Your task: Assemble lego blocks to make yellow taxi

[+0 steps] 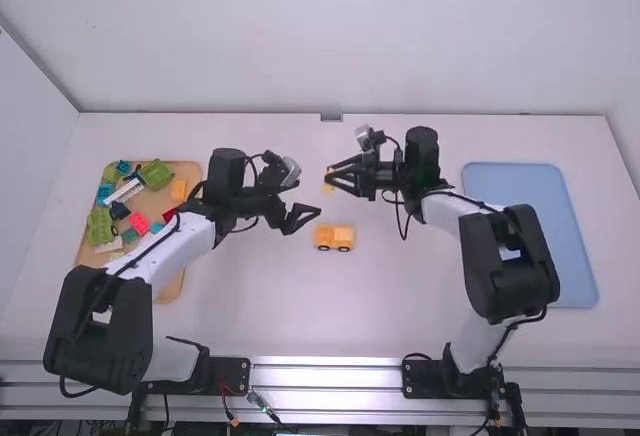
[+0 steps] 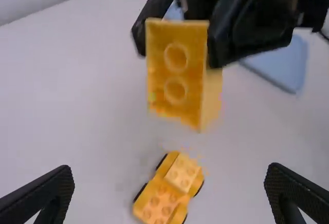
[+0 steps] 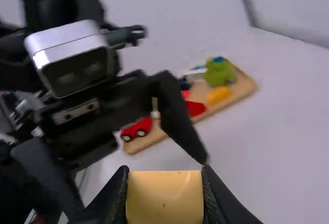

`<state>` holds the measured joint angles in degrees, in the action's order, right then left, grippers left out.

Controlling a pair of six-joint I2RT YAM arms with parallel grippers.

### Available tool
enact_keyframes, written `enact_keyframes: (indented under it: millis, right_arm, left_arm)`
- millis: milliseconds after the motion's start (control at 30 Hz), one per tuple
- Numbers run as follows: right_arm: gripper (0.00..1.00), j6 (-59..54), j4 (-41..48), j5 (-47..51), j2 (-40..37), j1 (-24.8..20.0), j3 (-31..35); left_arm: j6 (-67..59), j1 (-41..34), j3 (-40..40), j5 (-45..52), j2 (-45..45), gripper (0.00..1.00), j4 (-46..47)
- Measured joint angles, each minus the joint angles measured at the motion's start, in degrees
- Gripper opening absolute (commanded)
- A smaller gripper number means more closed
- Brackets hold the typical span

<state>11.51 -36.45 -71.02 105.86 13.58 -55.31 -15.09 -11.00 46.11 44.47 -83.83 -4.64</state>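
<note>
In the high view my left gripper (image 1: 312, 218) is open, just left of and above the yellow car base (image 1: 334, 237) on the table. My right gripper (image 1: 333, 178), farther back, is shut on a yellow block (image 1: 328, 185). The left wrist view has my left gripper (image 2: 169, 193) with its fingers wide apart, the held yellow block (image 2: 177, 72) with its round studs or holes facing the camera, and the car base (image 2: 169, 188) with black wheels below. In the right wrist view the yellow block (image 3: 164, 197) is pinched between the fingers of my right gripper (image 3: 164, 183).
A wooden tray (image 1: 172, 286) with green, blue, red and other blocks lies at the left, partly behind the left arm. A blue tray (image 1: 530, 226) is at the right. Both grippers are close together near the middle of the table.
</note>
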Motion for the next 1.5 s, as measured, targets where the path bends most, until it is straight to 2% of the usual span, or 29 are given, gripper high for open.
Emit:
enact_keyframes:
  millis: [100, 133, 167, 200, 233, 300, 367, 500, 667, 767, 867, 900, 1067, 1167, 1300, 1500]
  right_arm:
    - [0.03, -7.9, 21.9, 8.0, 0.2, -0.2, -5.1]
    - [0.02, -9.8, 26.1, 9.4, 0.2, 0.0, -6.4]
    - [0.02, -13.5, 35.4, 12.7, 0.2, 0.5, -9.4]
    - [0.02, -15.8, 40.7, 15.1, 0.2, 1.1, -11.6]
    - [0.02, -20.8, 51.0, 20.0, 0.2, 2.5, -16.0]
    - [0.02, -23.5, 55.6, 23.3, 0.2, 3.7, -18.9]
    - [0.02, -29.9, 64.2, 32.4, 0.2, 7.7, -25.3]
    - [0.02, -34.5, 68.5, 42.2, 0.2, 12.7, -29.8]
    - [0.01, -38.2, 71.3, 50.7, 0.9, 17.8, -31.3]
    - [0.0, -39.3, 73.6, 54.1, 4.2, 20.1, -34.5]
    - [0.0, -40.6, 78.9, 56.2, 11.0, 22.3, -40.9]
    - [0.0, -40.6, 78.9, 56.2, 11.0, 22.3, -40.9]
    - [0.0, -46.4, 91.3, 57.8, 20.4, 25.0, -51.6]
    - [0.0, -48.6, 92.4, 60.0, 23.4, 27.2, -54.9]
    - [0.0, -51.2, 93.2, 64.0, 26.0, 31.3, -56.3]
    - [0.0, -53.2, 93.9, 70.2, 29.6, 36.6, -56.3]
  left_arm:
    - [0.5, 0.0, 0.0, -7.5, 0.0, 0.99, 1.9]
    - [0.5, 0.0, 0.0, -9.3, 0.0, 0.99, 2.1]
    - [0.5, 0.0, 0.0, -12.9, 0.0, 0.99, 2.6]
    - [0.5, 0.2, 0.0, -15.9, 0.0, 0.99, 3.2]
    - [0.5, 0.3, 0.0, -19.2, 0.0, 0.99, 4.5]
    - [0.0, 0.5, 0.0, -21.4, 0.0, 0.99, 5.4]
    - [-1.0, 1.4, 0.0, -24.4, 0.0, 0.99, 7.0]
    - [-0.3, 5.6, 0.0, -27.9, 0.2, 0.99, 7.8]
    - [0.6, 12.4, -0.3, -30.6, 2.5, 0.99, 8.0]
    - [0.9, 15.0, -2.8, -31.3, 6.3, 0.99, 4.9]
    - [2.1, 16.7, -9.1, -32.6, 13.6, 0.99, -0.7]
    - [2.1, 16.7, -9.1, -32.6, 13.6, 0.99, -0.7]
    - [6.0, 21.1, -18.3, -35.2, 25.5, 0.99, -3.0]
    - [8.4, 24.3, -20.5, -35.8, 29.6, 0.99, -2.1]
    - [10.1, 27.8, -21.0, -36.2, 32.7, 0.99, 0.5]
    - [10.7, 28.7, -21.0, -36.2, 33.2, 0.99, 1.1]
